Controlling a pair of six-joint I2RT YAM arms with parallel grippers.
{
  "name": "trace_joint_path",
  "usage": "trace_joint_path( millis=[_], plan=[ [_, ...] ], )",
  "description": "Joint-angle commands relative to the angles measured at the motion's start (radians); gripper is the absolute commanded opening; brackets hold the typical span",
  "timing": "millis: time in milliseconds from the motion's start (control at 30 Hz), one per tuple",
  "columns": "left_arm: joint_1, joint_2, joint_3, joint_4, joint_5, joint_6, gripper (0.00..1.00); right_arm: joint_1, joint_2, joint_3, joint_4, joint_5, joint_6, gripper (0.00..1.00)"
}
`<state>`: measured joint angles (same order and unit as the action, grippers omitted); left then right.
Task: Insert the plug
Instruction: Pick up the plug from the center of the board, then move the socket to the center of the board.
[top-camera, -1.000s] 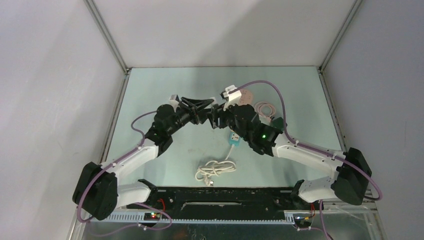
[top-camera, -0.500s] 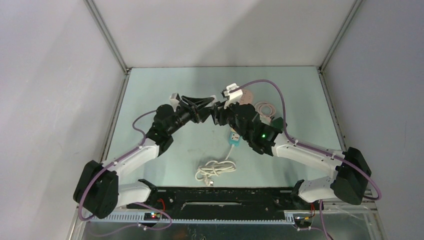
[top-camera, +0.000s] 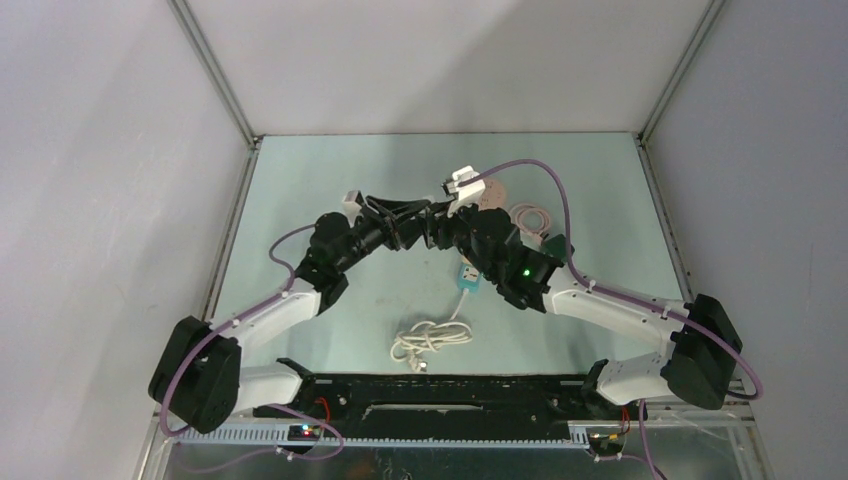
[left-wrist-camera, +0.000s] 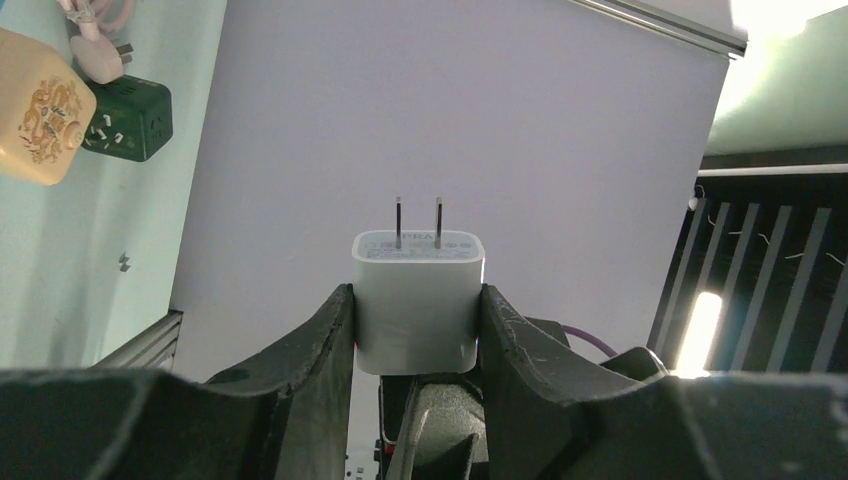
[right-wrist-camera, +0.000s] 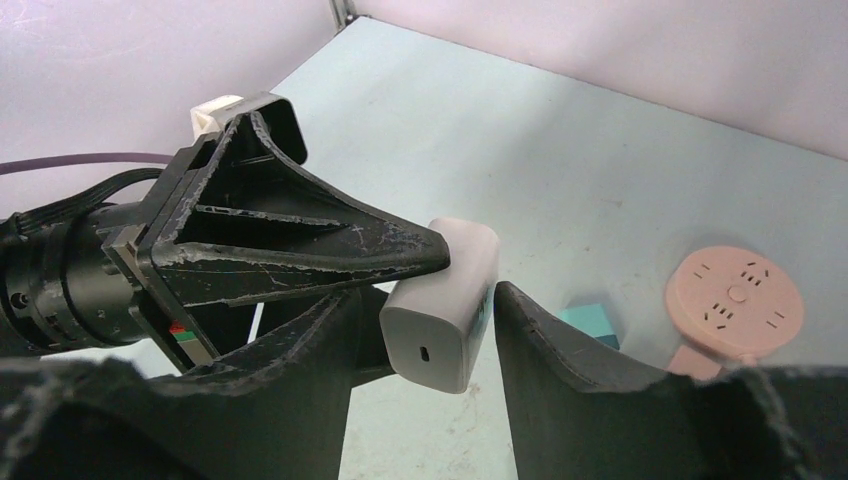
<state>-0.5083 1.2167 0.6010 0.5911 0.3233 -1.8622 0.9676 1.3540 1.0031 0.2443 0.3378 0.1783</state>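
My left gripper (left-wrist-camera: 417, 292) is shut on a white two-prong charger plug (left-wrist-camera: 417, 300), prongs pointing away from the wrist. In the right wrist view the same plug (right-wrist-camera: 440, 300) hangs between my right gripper's (right-wrist-camera: 428, 300) fingers, USB port facing the camera. The right jaws are spread around it, one finger (right-wrist-camera: 540, 330) close against its side, a gap on the other. In the top view both grippers meet above mid-table, the left gripper (top-camera: 412, 213) and the right gripper (top-camera: 435, 222) tip to tip. A teal socket block (top-camera: 467, 277) with a white cable (top-camera: 430, 337) lies below them.
A pink round socket (right-wrist-camera: 738, 295) lies at the back right (top-camera: 490, 195), with a pink coiled cable (top-camera: 530, 214) beside it. A green cube adapter (left-wrist-camera: 127, 118) and a cream cube (left-wrist-camera: 38, 105) lie nearby. Walls enclose the table.
My left gripper has moved only very slightly to the right with the plug, which sits between the right gripper's fingers. The right arm has hardly moved.
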Motion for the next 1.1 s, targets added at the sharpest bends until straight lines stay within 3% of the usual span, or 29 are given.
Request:
trace_joint_path(
  millis=[0, 233, 400, 433, 533, 567, 633, 867, 1067],
  plan=[
    [-0.008, 0.001, -0.015, 0.071, 0.024, -0.022, 0.00, 0.003, 0.007, 0.006, 0.047, 0.035, -0.013, 0.53],
    [-0.009, -0.003, -0.024, 0.085, 0.021, -0.029, 0.00, 0.002, 0.013, 0.004, 0.013, 0.026, -0.021, 0.37],
    [-0.008, -0.002, -0.027, 0.091, 0.029, -0.023, 0.01, 0.000, 0.004, 0.004, 0.005, 0.011, -0.028, 0.01],
    [-0.009, 0.000, -0.025, 0.094, 0.030, -0.009, 0.09, -0.001, 0.003, 0.005, 0.003, 0.004, -0.030, 0.00],
    [-0.007, 0.008, 0.001, 0.096, 0.049, 0.058, 0.65, -0.021, -0.014, 0.004, -0.028, -0.038, -0.022, 0.00],
    [-0.007, 0.010, 0.012, 0.083, 0.055, 0.082, 0.77, -0.031, -0.024, 0.005, -0.045, -0.056, -0.014, 0.00],
    [-0.006, 0.005, 0.030, 0.037, 0.053, 0.151, 0.91, -0.062, -0.043, 0.005, -0.090, -0.110, 0.008, 0.00],
    [0.030, -0.056, 0.033, -0.105, 0.024, 0.444, 0.97, -0.192, -0.153, -0.060, -0.215, -0.304, 0.002, 0.00],
    [0.036, -0.159, 0.089, -0.432, -0.047, 0.881, 0.94, -0.391, -0.301, -0.125, -0.362, -0.578, -0.008, 0.00]
  ],
)
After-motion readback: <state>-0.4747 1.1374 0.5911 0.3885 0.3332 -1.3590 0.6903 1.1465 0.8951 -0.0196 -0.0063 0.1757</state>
